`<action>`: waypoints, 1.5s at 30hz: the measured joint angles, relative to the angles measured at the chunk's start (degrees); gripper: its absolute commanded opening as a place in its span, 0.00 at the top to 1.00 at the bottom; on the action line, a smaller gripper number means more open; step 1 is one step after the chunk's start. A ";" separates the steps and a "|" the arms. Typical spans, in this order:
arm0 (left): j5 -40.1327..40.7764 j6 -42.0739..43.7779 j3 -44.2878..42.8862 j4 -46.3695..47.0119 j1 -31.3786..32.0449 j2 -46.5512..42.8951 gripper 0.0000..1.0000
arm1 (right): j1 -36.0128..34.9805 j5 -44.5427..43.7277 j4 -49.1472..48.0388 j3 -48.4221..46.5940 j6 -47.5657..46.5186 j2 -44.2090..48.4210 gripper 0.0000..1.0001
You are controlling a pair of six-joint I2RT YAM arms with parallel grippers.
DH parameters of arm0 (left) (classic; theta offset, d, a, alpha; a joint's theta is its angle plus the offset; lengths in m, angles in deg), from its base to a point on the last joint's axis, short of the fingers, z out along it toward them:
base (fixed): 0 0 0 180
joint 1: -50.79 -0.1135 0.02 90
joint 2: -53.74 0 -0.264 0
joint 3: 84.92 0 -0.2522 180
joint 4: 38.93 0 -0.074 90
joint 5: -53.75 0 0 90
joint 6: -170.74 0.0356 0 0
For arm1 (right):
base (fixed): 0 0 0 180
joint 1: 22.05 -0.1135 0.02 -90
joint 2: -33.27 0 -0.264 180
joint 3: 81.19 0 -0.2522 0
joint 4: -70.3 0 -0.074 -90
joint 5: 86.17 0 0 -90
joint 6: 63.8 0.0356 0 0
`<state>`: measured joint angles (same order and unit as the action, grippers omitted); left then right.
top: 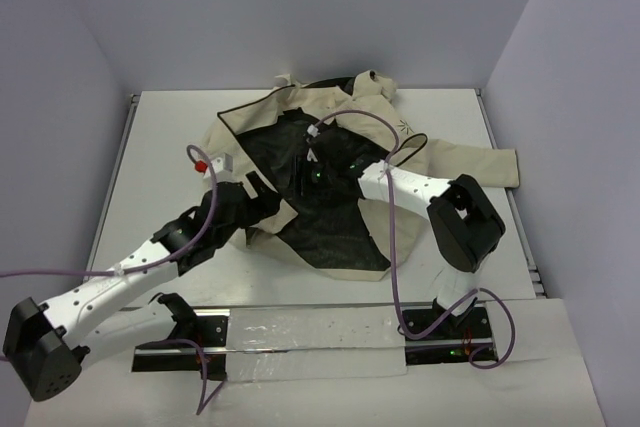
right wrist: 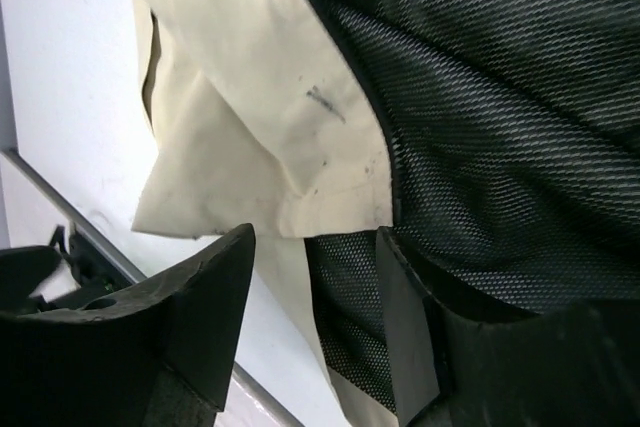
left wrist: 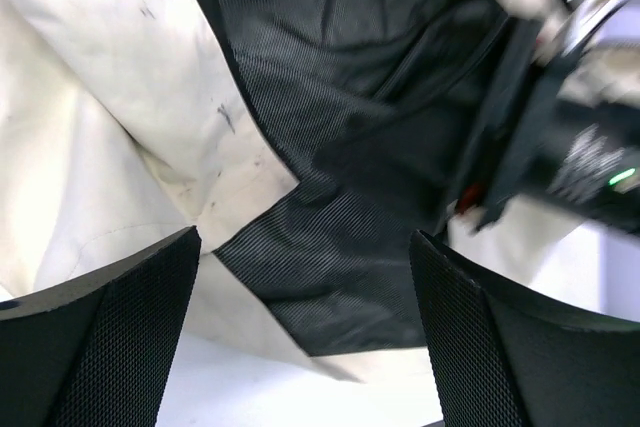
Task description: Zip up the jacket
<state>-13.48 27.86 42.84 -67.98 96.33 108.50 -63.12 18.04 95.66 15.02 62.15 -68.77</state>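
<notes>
Jacket (top: 250, 132) laid open, black mesh lining (right wrist: 500, 127) exposed. Left gripper (left wrist: 303, 237) spread wide above it, nothing held. Right gripper (right wrist: 315, 237) half-spread over lining edge, nothing clamped

White table (top: 160, 147) bearing the jacket (top: 330, 227), spread open, lining up

Left arm (top: 110, 287): white link with a row of small dark holes, black joint housings. Right arm (top: 410, 187): matching white link, bulky black elbow housing (top: 465, 222). Purple cables (top: 395, 267) loop along both arms. Red plug (top: 200, 160) on the left arm's cable. Green indicator light (left wrist: 622, 177) at the right wrist. Left gripper (left wrist: 305, 237): finger pads (left wrist: 130, 347) black, woven texture.
</notes>
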 measured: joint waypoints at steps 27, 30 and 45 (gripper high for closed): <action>2.59 -6.67 2.03 -4.97 -2.42 -5.64 0.10 | -2.41 0.26 1.06 -0.21 -2.45 -8.50 0.65; 2.58 -6.69 2.03 -5.22 -2.48 -5.75 0.10 | -2.41 0.23 1.11 -1.14 -2.30 -9.04 0.79; -3.28 -14.53 2.35 -3.37 -4.25 -3.53 0.10 | -2.39 -1.06 -4.17 1.72 -1.46 -6.21 1.00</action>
<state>-16.77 13.33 45.19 -71.35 92.08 104.98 -65.51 16.98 91.49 16.74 60.70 -74.99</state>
